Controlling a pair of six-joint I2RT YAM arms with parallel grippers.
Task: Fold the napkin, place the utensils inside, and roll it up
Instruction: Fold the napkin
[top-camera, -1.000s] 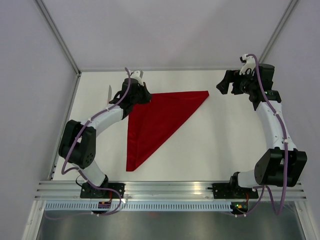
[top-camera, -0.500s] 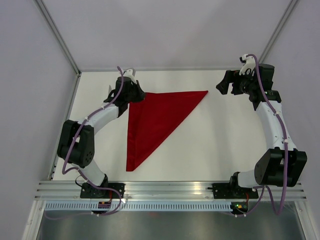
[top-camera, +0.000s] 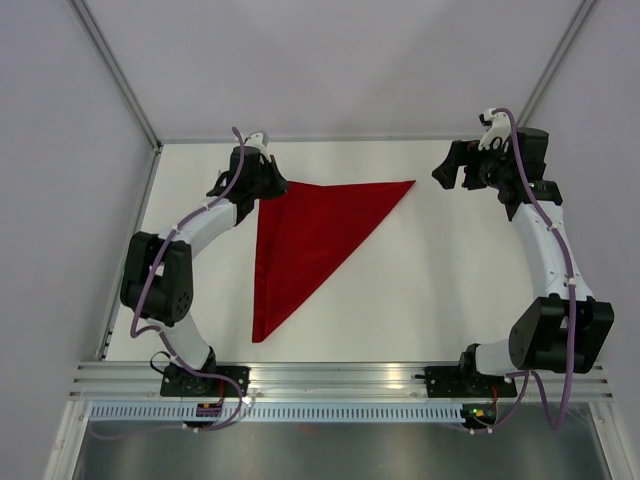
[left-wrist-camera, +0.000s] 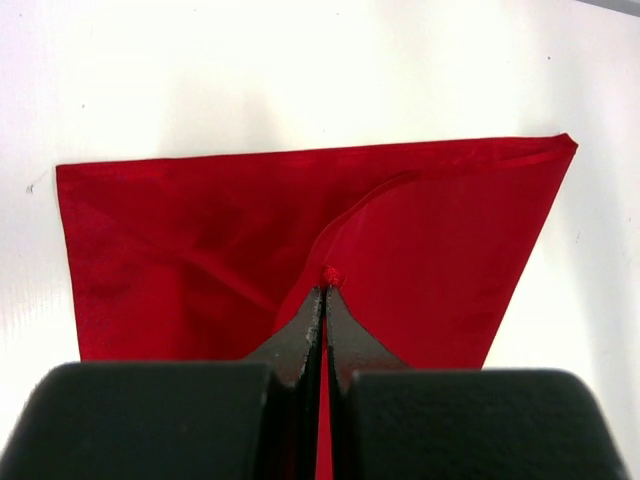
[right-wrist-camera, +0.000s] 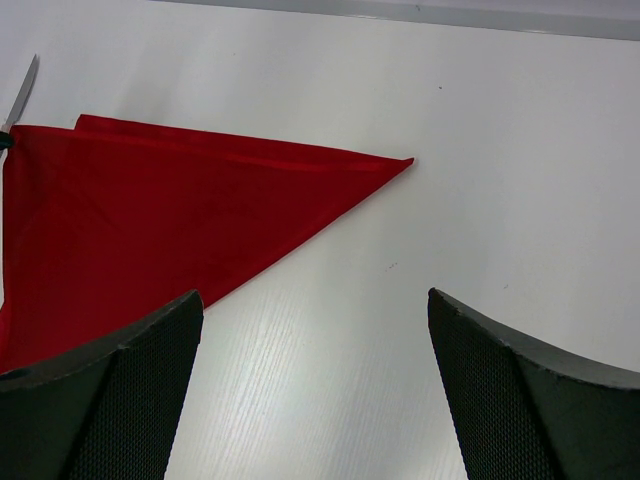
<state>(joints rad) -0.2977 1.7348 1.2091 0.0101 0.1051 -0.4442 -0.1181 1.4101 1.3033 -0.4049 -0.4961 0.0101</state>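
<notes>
Left gripper (left-wrist-camera: 322, 292) pinched shut on a nub of the napkin (top-camera: 305, 235). Over the last second it has dragged that corner out toward 10 o'clock (tensioning the fold flat, I'd guess, so the fold step looks about done). Right gripper (top-camera: 452, 172) jaws wide apart, holding nothing, at 2 o'clock. Napkin: red triangle, centre-left on the table (top-camera: 430, 290), rucked near the pinch, long tip pointing to 6.

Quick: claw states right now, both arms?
Left claw: shut, pinching a fold of the napkin.
Right claw: open, holding nothing.
</notes>
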